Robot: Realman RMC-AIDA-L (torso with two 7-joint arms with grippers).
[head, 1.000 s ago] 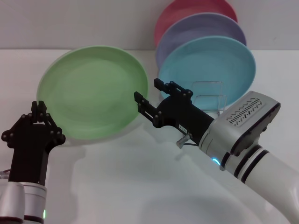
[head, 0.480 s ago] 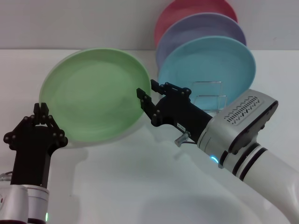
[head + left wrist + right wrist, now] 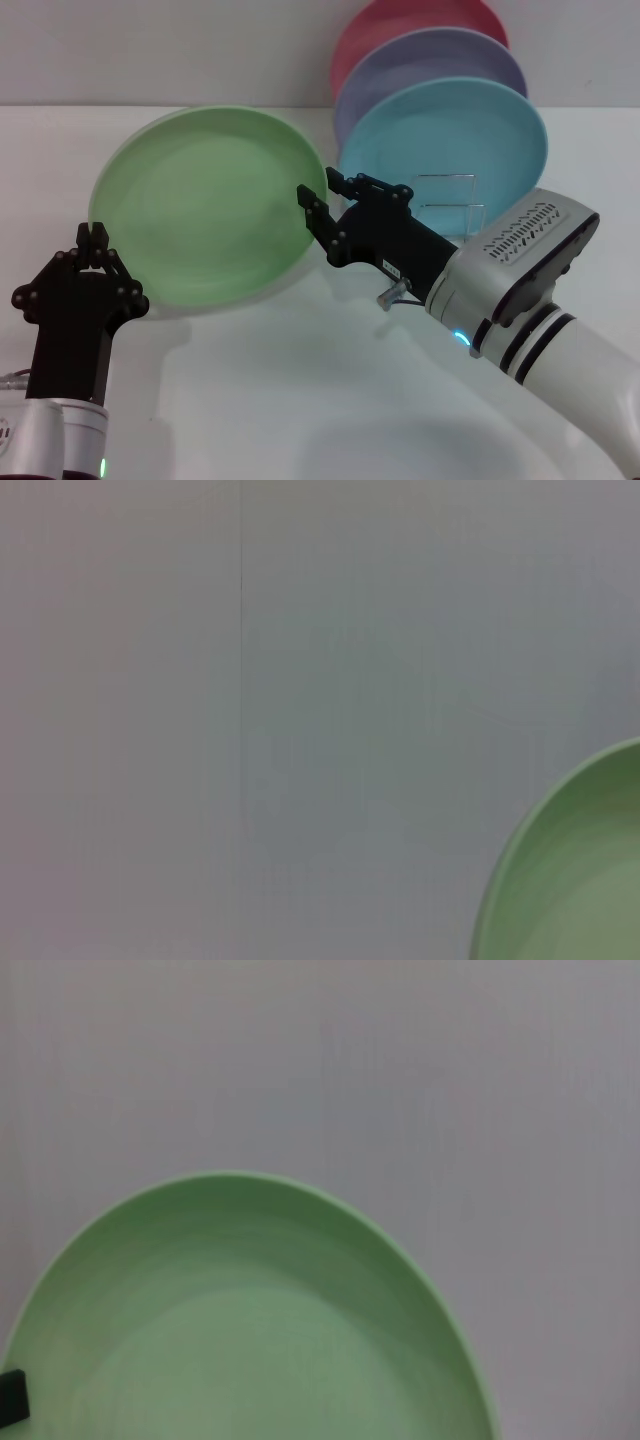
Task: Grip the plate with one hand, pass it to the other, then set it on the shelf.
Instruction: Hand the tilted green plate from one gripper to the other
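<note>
The light green plate (image 3: 200, 200) is held tilted above the white table, face toward me. My left gripper (image 3: 95, 238) is shut on its lower left rim. My right gripper (image 3: 322, 195) is open at the plate's right rim, with one finger on each side of the edge. The plate's rim shows in a corner of the left wrist view (image 3: 570, 880), and the plate fills the lower part of the right wrist view (image 3: 250, 1330). The shelf (image 3: 447, 200), a small silver wire rack, stands at the back right, behind my right arm.
A turquoise plate (image 3: 450, 130), a lavender plate (image 3: 430, 55) and a pink plate (image 3: 400, 20) stand upright in a row at the back right, by the rack. The white table (image 3: 300, 400) spreads in front, with a pale wall behind it.
The plate and my left gripper have shifted slightly right. My right gripper has partly closed at the plate's right rim, and its fingers now straddle the edge.
</note>
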